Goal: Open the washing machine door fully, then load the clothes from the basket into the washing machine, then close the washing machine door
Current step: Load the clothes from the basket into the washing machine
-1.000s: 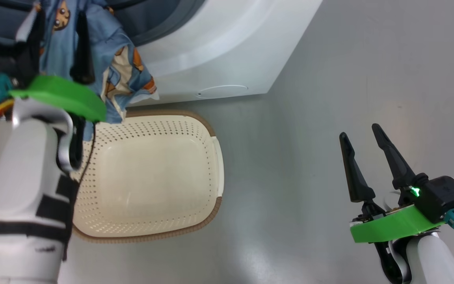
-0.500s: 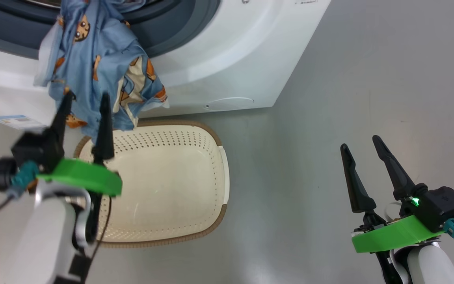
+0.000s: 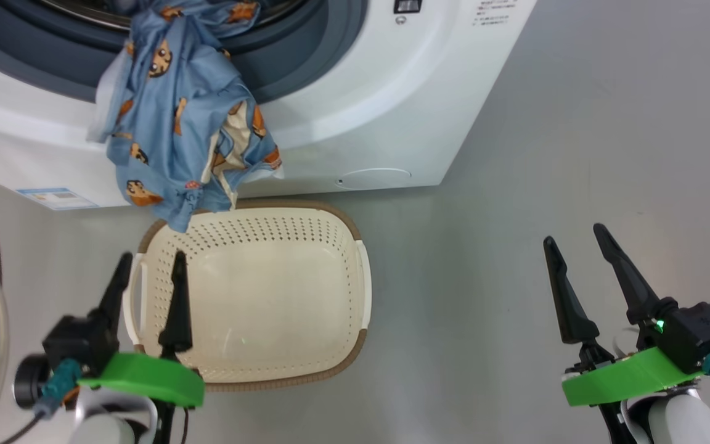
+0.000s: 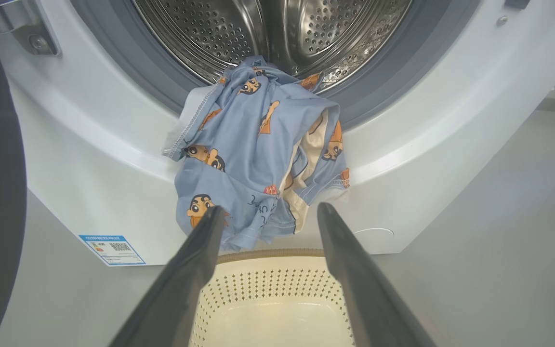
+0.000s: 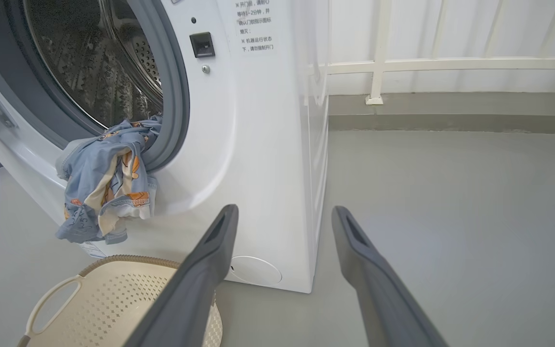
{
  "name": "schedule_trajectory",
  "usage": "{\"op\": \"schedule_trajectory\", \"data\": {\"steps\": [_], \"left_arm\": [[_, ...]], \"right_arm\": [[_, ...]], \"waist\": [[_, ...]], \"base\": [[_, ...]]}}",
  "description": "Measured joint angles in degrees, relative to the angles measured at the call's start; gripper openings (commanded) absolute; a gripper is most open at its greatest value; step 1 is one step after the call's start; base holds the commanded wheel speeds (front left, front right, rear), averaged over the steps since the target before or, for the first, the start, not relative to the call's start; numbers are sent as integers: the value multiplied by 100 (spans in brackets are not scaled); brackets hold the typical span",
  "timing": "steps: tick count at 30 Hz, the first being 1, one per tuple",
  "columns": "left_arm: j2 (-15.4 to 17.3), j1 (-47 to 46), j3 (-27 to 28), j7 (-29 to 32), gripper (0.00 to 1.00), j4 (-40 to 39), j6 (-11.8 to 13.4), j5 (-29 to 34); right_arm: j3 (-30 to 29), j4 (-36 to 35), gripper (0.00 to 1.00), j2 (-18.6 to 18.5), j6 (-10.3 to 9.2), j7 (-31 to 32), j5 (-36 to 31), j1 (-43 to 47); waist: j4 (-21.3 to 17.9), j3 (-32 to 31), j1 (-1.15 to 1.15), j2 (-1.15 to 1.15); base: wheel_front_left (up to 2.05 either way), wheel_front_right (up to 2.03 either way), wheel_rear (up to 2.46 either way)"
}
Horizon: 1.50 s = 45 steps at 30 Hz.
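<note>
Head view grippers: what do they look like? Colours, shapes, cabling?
The left gripper and right gripper match: two long, tapering black jaws on a black block, a green bracket beneath, then a white forearm. Each wrist carries a teal connector; a dark cable trails from the left one. A green light glows on the right.

Laundry area, probably — washing machine (image 3: 392, 111), basket (image 3: 250, 231), grey floor (image 3: 577, 154).
</note>
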Motion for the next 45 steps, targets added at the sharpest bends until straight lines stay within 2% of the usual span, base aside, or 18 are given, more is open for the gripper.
{"op": "schedule_trajectory", "data": {"steps": [10,24,38,45], "left_arm": [[-26,730,-1,-18,100,-285,151,-54],[46,1362,37,-34,100,-913,391,-56],[148,1408,73,52,100,-1040,433,-154],[157,731,-16,154,100,-857,324,-145]], "right_arm": [[-26,3,100,-73,0,0,0,181],[-99,63,100,-60,0,0,38,461],[-85,42,100,7,0,0,41,509],[13,48,100,87,0,0,41,427]], "waist": [[119,-273,0,0],[42,-498,0,0],[-63,-326,0,0],[-179,-112,0,0]], "base": [[0,0,0],[0,0,0],[0,0,0],[0,0,0]]}}
